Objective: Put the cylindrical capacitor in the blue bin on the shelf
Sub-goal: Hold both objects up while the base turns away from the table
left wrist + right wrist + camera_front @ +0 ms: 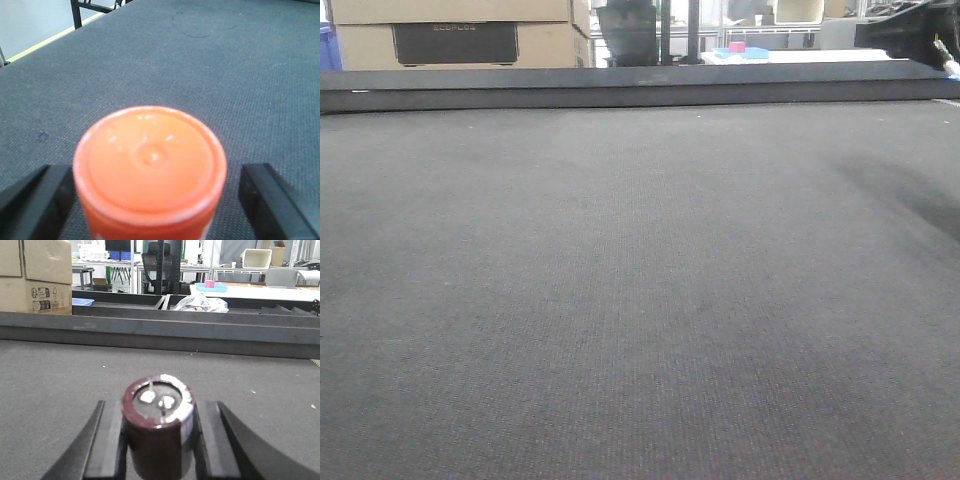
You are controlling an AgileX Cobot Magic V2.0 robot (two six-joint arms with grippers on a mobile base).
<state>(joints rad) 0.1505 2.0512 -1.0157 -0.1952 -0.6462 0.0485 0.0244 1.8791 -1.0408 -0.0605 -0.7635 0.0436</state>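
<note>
Capacitor [157, 440]: stubby, rigid, probably light; sleeve looks slick, so I grip mid-body.
Right hand [159, 412]: closed snugly on the capacitor's sides.

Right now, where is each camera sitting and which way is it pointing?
Front: low over the grey mat, facing cardboard boxes and a blue tray; a dark arm part shows top right.
Left wrist: behind the left hand, angled down at an orange cylinder between open fingers.
Right wrist: behind the right hand, level, over the gripped cylindrical capacitor.
Front and right wrist share boxes and tray.
</note>
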